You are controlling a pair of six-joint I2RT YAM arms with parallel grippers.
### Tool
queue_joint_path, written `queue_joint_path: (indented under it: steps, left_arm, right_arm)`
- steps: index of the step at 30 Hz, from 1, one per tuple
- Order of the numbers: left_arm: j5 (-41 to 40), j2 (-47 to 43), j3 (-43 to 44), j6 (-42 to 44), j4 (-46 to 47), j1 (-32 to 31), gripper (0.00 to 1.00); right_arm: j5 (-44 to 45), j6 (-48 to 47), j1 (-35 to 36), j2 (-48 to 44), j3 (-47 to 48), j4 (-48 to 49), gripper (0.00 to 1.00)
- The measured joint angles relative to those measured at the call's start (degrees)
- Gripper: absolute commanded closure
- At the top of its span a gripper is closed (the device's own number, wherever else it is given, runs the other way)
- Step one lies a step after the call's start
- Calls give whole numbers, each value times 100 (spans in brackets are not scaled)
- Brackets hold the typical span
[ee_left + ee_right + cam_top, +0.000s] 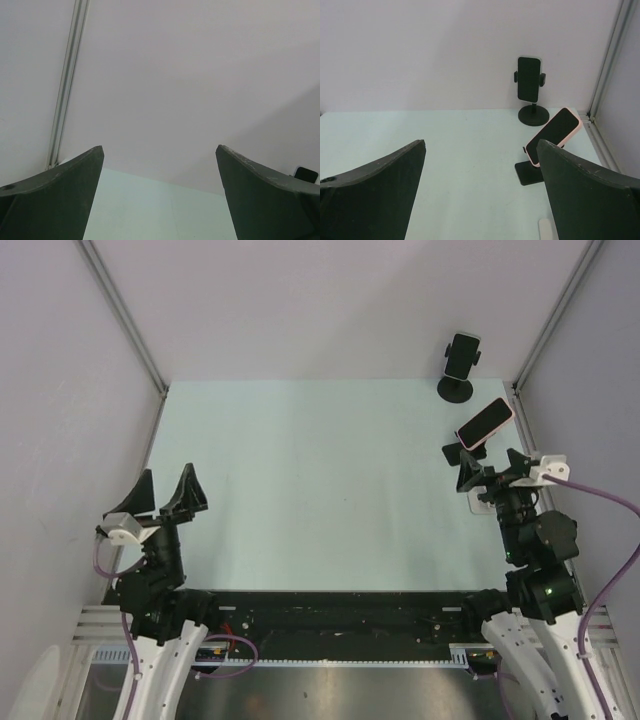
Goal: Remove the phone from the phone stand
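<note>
Pink-cased phone (pixel 485 423), screen dark, leans on its stand (pixel 529 172) at two o'clock (another phone (pixel 462 355) behind); left tool (pixel 159 148), right tool (pixel 480 145) both spread wide.

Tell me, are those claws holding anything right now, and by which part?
Nothing is held. The left gripper and the right gripper are both open and empty; the pink-cased phone sits on its stand, untouched.

Bright even light, soft faint shadows, sharp focus, no glare

Pale green tabletop (pixel 300 480); plain white walls (pixel 330 300); aluminium corner posts (pixel 125 315); soft even light.
</note>
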Motion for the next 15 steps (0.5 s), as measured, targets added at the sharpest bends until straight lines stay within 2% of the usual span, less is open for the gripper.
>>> queue_joint_path:
  steps: [5,10,12,15]
  left_arm:
    - [195,85,256,-179,-487,0,0]
    - [236,81,269,-251,-833,-13,0]
    - [240,74,278,-254,-940,-61,0]
    - [251,33,278,-251,-1023,-197,0]
  right_arm:
    - [74,188,-7,850,702,-411,1]
    - [243,468,-229,2070,1801,-1152,0]
    - [236,616,-485,2559,2186,-1443,0]
    - [-42,951,-1340,3272,2605,-1978,0]
